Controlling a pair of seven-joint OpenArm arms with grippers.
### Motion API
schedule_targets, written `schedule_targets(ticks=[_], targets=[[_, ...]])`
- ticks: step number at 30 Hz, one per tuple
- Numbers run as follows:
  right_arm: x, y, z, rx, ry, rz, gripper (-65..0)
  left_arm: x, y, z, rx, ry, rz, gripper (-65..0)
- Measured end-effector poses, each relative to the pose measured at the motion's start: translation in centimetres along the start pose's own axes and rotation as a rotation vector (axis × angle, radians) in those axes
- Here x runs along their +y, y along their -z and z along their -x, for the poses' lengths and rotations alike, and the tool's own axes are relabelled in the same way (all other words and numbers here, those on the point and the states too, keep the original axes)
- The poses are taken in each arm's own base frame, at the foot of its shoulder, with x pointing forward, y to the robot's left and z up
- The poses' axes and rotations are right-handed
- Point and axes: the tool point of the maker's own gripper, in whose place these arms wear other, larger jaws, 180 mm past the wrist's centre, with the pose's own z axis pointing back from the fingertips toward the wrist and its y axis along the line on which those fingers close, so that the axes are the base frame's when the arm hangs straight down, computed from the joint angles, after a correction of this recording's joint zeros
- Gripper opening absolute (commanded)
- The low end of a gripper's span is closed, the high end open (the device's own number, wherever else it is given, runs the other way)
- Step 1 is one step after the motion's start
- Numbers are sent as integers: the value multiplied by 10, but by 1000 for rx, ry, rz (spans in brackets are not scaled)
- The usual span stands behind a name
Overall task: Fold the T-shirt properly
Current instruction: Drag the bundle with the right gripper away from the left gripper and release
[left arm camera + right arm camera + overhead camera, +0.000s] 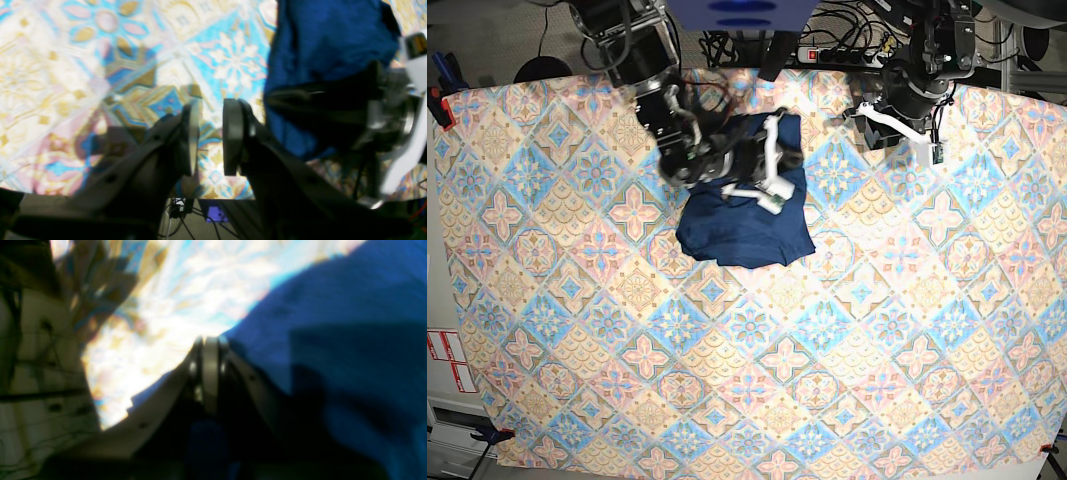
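Your right claw (pixel 210 373) is clamped shut over the T-shirt (pixel 745 225); your left claw (pixel 210 136) stands slightly parted, empty, above the desk (pixel 877 330).

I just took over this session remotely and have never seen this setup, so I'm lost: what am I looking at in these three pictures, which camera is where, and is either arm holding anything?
It is a robot with two arms working over a table. The base view looks straight down: the pastel patterned tablecloth covers the table, and the dark blue T-shirt lies near the far edge, already bunched into a compact shape.

The other two pictures come from cameras on the wrists, each looking along its own gripper. In the left wrist view the left gripper hangs over bare cloth, its jaws a little apart with nothing between them; the shirt is off to one side. In the right wrist view, which is blurry, the right gripper is shut, right at the shirt's edge. Whether fabric is pinched in it is not clear.

In the base view the right arm is on the left side.
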Motion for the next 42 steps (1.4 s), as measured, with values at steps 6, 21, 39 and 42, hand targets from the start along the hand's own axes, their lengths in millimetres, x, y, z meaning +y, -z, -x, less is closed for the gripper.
schedule_targets(ticks=[6,21,39,42], targets=[[-64,-37,4,-10,20,120,-650,0,0,1,4,0,0,-520],[-163,-82,-3,-40,106,271,-650,-1,0,1,2,1,2,-519],[-170,-147,-71,-45,-97,498,-650,-4,-10,9,17,9,6,-517],[-162,-190,-60,-28,-107,621,-650,-4,-12,11,23,9,6,-518]])
